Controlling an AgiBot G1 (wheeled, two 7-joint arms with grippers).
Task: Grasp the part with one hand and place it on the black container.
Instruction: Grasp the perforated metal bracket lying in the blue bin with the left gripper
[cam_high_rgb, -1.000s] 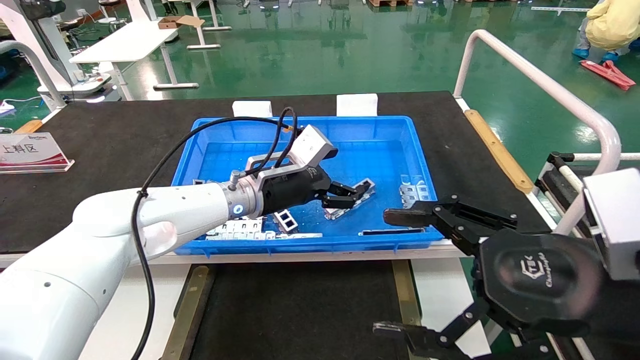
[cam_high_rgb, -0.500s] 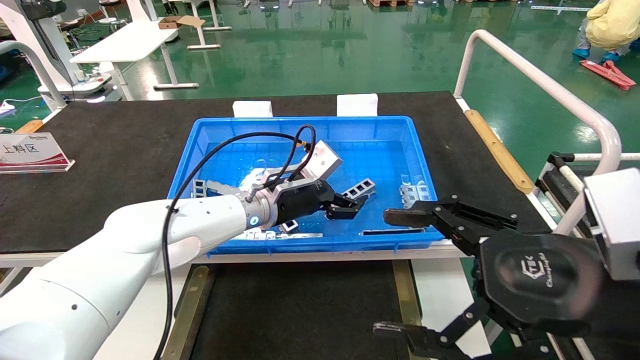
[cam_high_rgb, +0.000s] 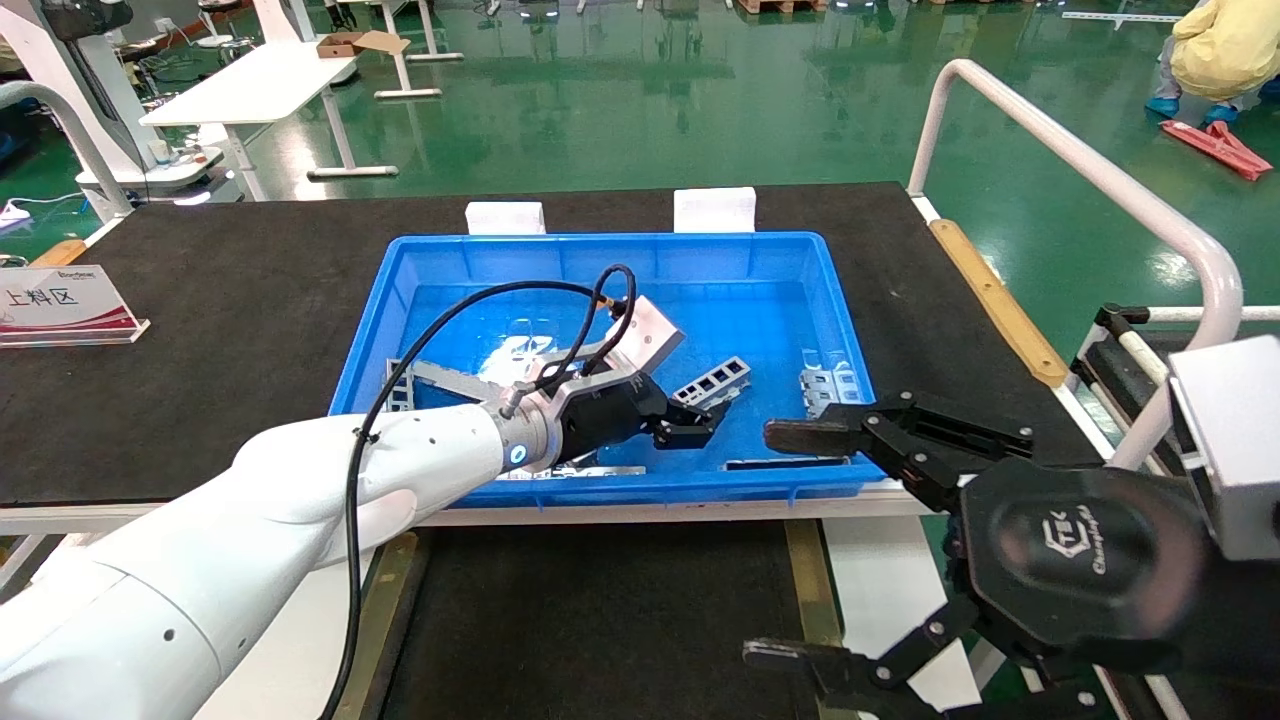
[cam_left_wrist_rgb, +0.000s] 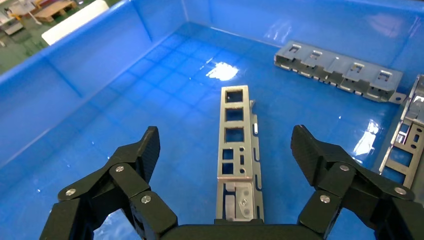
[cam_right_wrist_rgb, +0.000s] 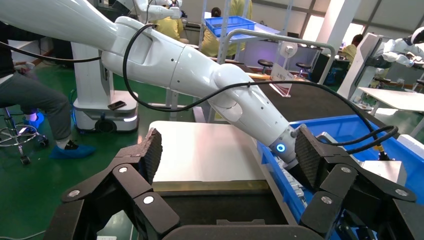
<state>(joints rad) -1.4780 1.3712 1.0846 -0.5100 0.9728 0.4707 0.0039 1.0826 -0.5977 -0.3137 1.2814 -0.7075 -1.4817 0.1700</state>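
The part (cam_high_rgb: 712, 379), a silver-grey bracket with a row of rectangular windows, lies on the floor of the blue bin (cam_high_rgb: 600, 250). My left gripper (cam_high_rgb: 688, 428) is inside the bin just behind the part's near end. In the left wrist view the left gripper (cam_left_wrist_rgb: 225, 137) is open, with the part (cam_left_wrist_rgb: 234, 131) lying lengthwise between the fingers, which do not touch it. The black container (cam_high_rgb: 600, 620), edged by brass strips, lies in front of the bin and also shows in the right wrist view (cam_right_wrist_rgb: 220, 207). My right gripper (cam_high_rgb: 775, 545) hangs open and empty over the container's right edge.
More brackets lie in the bin at the right (cam_high_rgb: 830, 385) and left (cam_high_rgb: 440, 378), and a plain strip (cam_high_rgb: 785, 463) lies by the near wall. Two other brackets (cam_left_wrist_rgb: 340, 70) show in the left wrist view. A white rail (cam_high_rgb: 1080, 170) runs along the right.
My left arm has dropped lower and drawn back towards the bin's near wall. The part now lies a little farther ahead of the fingertips. The right arm has not moved.
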